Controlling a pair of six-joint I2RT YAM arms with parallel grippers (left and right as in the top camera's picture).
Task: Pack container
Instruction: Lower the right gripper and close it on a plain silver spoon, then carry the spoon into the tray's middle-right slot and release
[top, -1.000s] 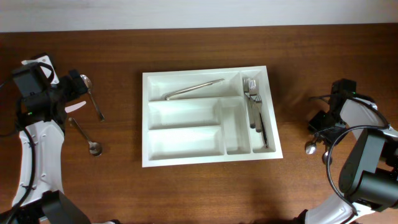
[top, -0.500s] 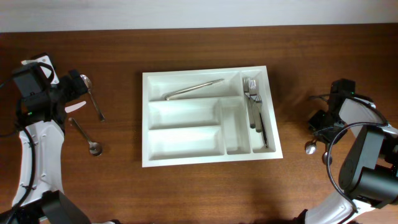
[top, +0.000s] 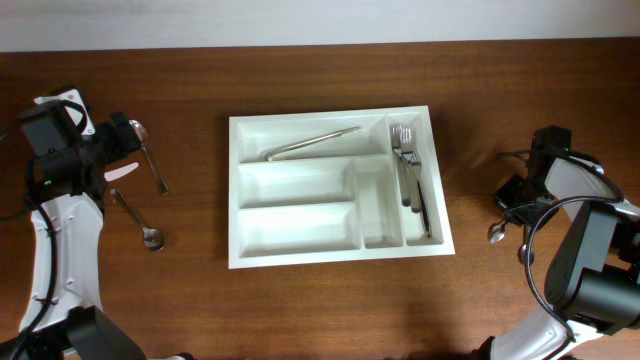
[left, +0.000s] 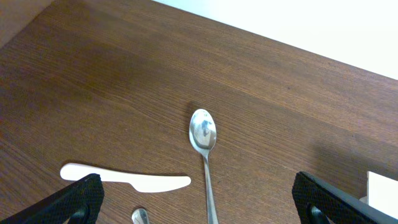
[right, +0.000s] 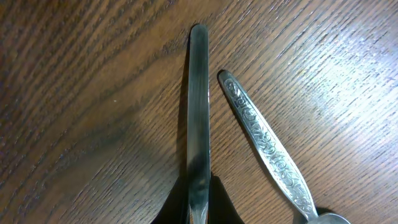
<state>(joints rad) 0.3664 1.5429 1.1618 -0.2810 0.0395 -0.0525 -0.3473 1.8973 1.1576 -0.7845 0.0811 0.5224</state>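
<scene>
- Since a second ago, the spoon bowl by the right arm has crept slightly up and toward the container in the overhead view. The left arm and the cutlery near it lie as they did.
- The right gripper is clamped on a plain steel handle, with its dark fingers pinching the lower end. The handle runs straight away from the fingers over the wooden table. I cannot tell what kind of utensil it belongs to.
- Just beside that handle and angled away from it lies an ornate-handled spoon, flat on the wood. The two handle tips are close together but apart.
- The left gripper hangs with its fingers spread wide and holds nothing.
- Between those fingers, on the table, lies a steel spoon with its bowl pointing away from the gripper.
- A white plastic knife lies crosswise just to one side of the spoon's handle, and the handle end of a second spoon shows at the frame edge.
- The container, a white cutlery tray, sits at the middle of the table between the arms, well apart from both grippers.
- Its far wide compartment holds a long metal utensil lying at a slant.
- Its rightmost narrow compartment holds forks and other steel pieces.
</scene>
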